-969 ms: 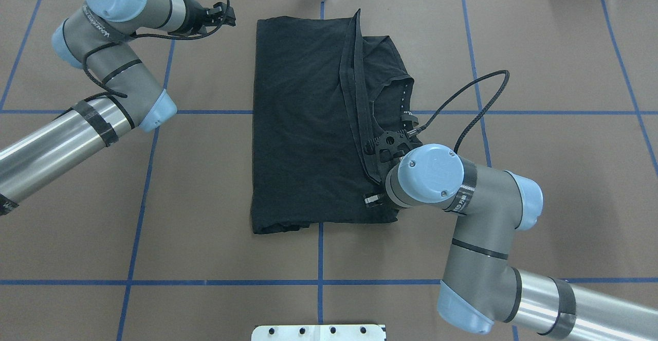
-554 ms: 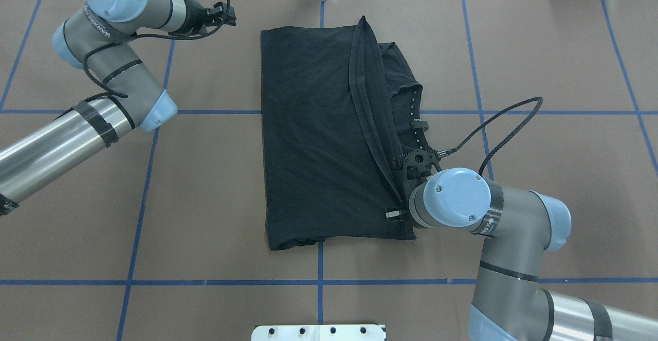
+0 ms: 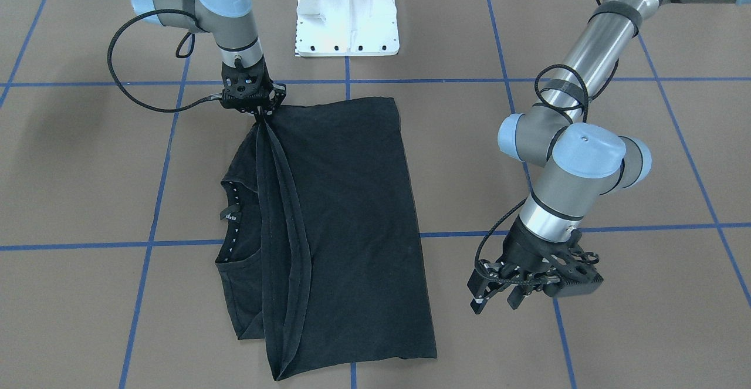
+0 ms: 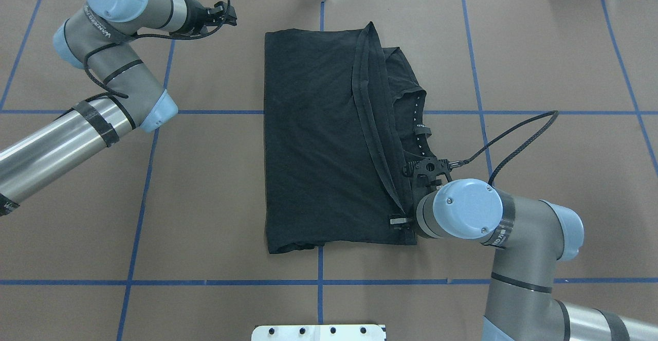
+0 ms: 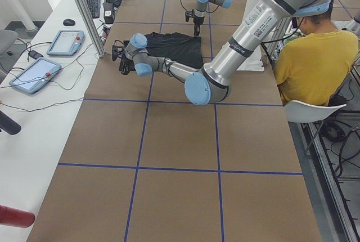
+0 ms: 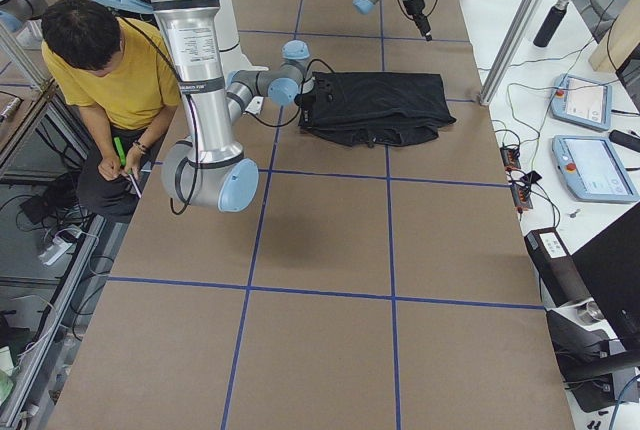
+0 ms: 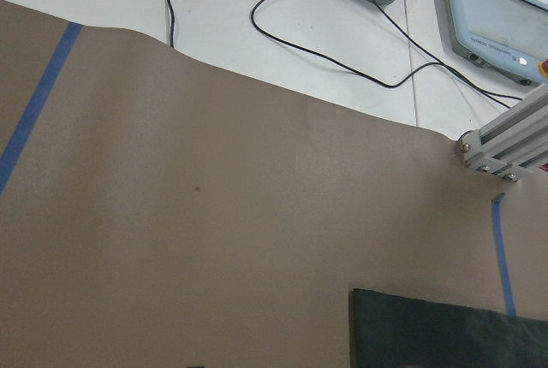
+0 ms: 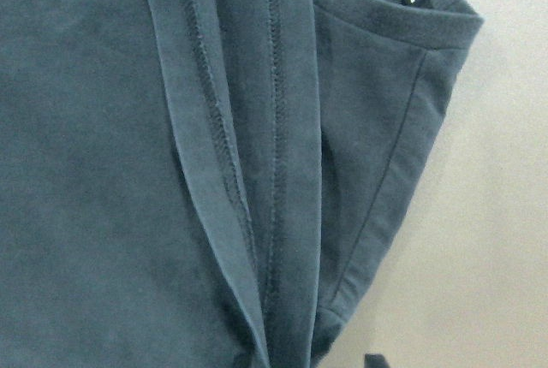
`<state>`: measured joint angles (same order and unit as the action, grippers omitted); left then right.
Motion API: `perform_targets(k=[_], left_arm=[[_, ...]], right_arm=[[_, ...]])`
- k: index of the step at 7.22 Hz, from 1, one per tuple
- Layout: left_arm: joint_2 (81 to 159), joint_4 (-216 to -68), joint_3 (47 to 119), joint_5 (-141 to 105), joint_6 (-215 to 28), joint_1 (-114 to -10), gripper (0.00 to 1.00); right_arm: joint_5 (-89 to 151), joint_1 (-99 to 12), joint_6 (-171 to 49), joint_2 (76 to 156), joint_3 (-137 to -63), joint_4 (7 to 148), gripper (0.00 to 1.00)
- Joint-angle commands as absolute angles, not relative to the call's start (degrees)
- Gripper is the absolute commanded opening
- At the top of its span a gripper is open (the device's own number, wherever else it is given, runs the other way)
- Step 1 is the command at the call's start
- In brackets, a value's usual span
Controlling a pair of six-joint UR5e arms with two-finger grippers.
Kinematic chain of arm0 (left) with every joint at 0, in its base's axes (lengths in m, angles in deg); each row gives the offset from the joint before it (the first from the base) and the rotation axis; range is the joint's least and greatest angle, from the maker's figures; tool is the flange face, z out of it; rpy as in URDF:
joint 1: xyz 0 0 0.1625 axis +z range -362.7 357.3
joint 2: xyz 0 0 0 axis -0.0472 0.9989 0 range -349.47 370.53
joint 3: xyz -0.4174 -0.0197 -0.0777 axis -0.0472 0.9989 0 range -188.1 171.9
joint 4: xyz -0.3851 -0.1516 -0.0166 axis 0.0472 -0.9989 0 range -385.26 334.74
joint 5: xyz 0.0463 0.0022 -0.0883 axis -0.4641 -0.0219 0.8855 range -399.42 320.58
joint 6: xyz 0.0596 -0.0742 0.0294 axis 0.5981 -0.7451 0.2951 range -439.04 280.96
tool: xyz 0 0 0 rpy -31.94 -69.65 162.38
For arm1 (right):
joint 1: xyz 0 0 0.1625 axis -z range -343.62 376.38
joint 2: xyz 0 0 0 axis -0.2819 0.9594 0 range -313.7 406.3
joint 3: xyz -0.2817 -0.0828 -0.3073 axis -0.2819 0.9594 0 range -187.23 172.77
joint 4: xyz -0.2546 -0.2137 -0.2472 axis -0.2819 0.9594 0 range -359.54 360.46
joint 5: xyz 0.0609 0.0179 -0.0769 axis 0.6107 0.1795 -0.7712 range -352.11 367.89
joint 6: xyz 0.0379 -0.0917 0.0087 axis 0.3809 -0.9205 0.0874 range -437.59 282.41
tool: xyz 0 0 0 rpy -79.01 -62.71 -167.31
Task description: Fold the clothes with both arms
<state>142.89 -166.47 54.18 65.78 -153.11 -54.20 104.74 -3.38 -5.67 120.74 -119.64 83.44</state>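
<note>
My right gripper is opening, letting go of the hem of the black shirt, at the end of the shirt nearest the white base. Its wrist points straight down over that spot. From that spot the doubled hem rises in a ridge and runs the length of the shirt, away from the robot, spreading wider toward the far end. The right wrist camera shows it as two stitched bands lying side by side. On the robot's-right side of that ridge the collar lies open, with a row of small white marks inside it and a little tag at its edge.

The shirt itself sits flat in the middle of the table as a long rectangle, straddling the blue tape lines.

My left gripper has its fingers apart and holds nothing. It is over bare table, well off the shirt's other long side and toward the far edge. Its wrist camera catches only one corner of the shirt at the bottom of the view.

A person in a yellow top sits behind the robot.
</note>
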Motion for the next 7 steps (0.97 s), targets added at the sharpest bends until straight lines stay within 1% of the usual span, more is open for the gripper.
perform_targets(k=[1,2,3,4,6,7], left_arm=[[142.9,-166.5,54.2,65.8,-153.1,-54.2,0.82],[142.9,-166.4,54.6,66.0,-153.1,-54.3,0.81],[142.1,-166.3,57.1,66.2,-153.1,-54.6,0.81],[139.3,-166.2,60.5,66.5,-153.0,-54.6,0.81],[137.9,-166.3,61.8,68.5,-153.0,-54.6,0.81],[137.8,-166.3,61.8,68.5,-153.0,-54.6,0.81]], right_arm=[[104.7,-3.7,-5.9,120.0,-121.8,84.0,1.00],[104.7,-5.2,-6.6,115.1,-117.9,84.9,1.00],[104.6,-6.4,-6.7,110.2,-112.6,84.9,1.00],[104.1,-6.7,-8.4,109.6,-110.7,84.9,1.00],[103.4,-7.7,-13.0,109.6,-108.8,85.2,0.99],[103.5,-8.0,-13.8,109.7,-108.2,86.3,0.89]])
